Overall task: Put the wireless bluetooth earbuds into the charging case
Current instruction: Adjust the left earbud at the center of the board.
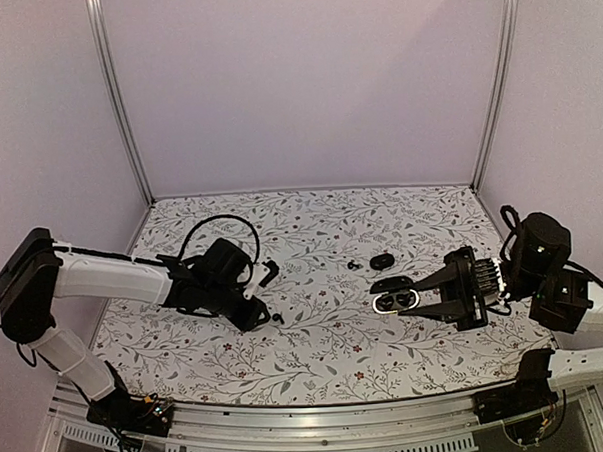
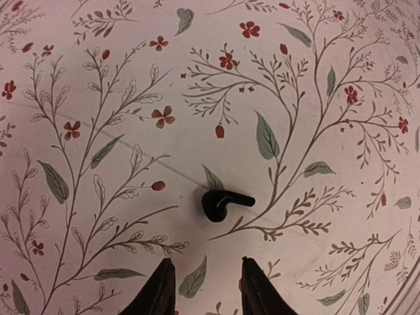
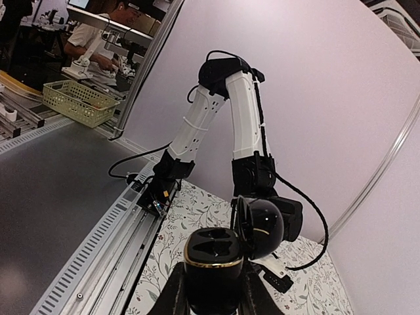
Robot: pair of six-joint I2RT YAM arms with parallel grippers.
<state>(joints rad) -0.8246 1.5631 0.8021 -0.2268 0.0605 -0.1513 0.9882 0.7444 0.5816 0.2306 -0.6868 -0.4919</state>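
Left claw [image 2: 203,292] released, fingers [image 2: 156,292] apart with nothing between them, hanging over the floral tabletop [image 1: 318,365]. First earbud [image 2: 224,203] lies on its side just beyond the fingertips, untouched. Second earbud [image 1: 353,265] lies further right, toward the far side, just left of a closed black case [image 1: 383,259]. Right claw [image 3: 213,298] clenched on the charging case [image 3: 211,252], its lid open.

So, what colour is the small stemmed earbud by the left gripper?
The stemmed plastic earbud is black; left wrist view shows it best.
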